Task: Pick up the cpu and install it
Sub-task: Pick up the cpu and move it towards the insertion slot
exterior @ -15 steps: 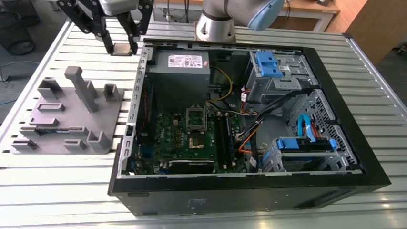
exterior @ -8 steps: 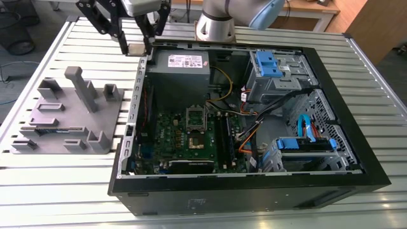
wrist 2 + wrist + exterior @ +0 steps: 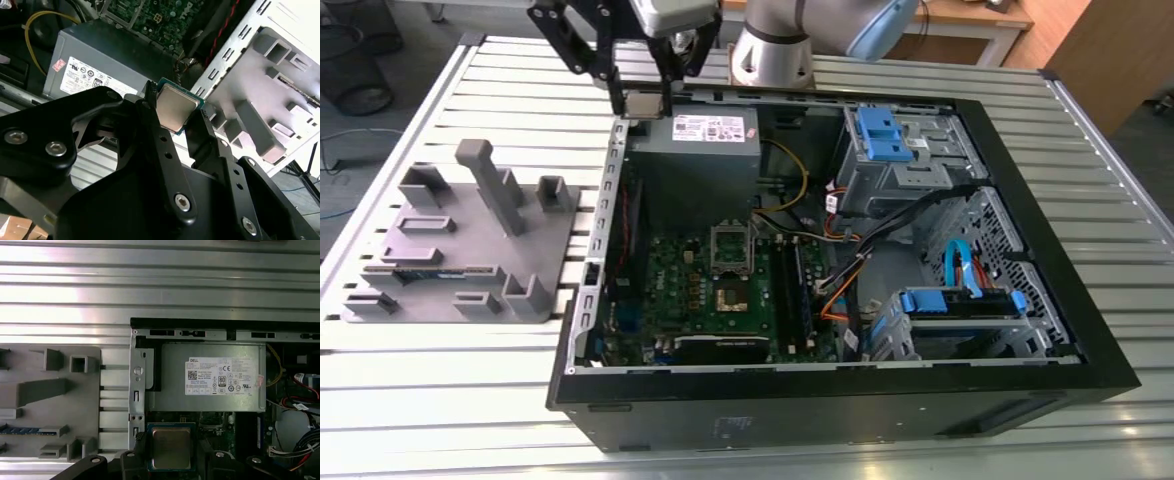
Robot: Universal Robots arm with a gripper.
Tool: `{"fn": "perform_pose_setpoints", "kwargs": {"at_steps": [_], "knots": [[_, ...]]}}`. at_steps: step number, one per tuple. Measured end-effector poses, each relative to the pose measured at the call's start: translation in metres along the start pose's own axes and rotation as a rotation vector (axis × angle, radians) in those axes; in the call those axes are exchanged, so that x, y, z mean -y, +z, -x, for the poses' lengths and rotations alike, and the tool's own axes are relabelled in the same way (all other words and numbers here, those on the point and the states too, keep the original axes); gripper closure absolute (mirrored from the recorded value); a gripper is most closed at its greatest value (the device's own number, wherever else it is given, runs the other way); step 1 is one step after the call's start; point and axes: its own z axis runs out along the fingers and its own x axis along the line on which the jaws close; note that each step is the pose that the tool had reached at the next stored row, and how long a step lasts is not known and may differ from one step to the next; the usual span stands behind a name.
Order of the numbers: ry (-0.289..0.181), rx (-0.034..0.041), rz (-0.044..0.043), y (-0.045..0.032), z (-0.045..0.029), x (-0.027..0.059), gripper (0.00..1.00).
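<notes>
On the slatted metal bench [image 3: 440, 400], toward the exterior view's left edge, I see one grey plastic holder [image 3: 454, 250] with one long green-and-blue memory stick [image 3: 434, 272] lying in a slot. Next along, my one black two-fingered gripper [image 3: 644, 98] is clenched on the one small square silvery-topped cpu [image 3: 175, 106]. It holds the chip in the air over the corner of the one open black computer case [image 3: 854, 400], where one grey metal power supply box [image 3: 700, 140] sits. Inside lies one green board [image 3: 720, 295] with one dark socket [image 3: 731, 262]. Further right are two blue plastic drive brackets [image 3: 881, 135].
</notes>
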Motion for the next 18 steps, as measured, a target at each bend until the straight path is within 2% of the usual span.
{"fn": "perform_pose_setpoints", "kwargs": {"at_steps": [18], "knots": [[0.000, -0.0008, 0.0000, 0.0029, 0.0777, -0.0005, 0.53]]}}
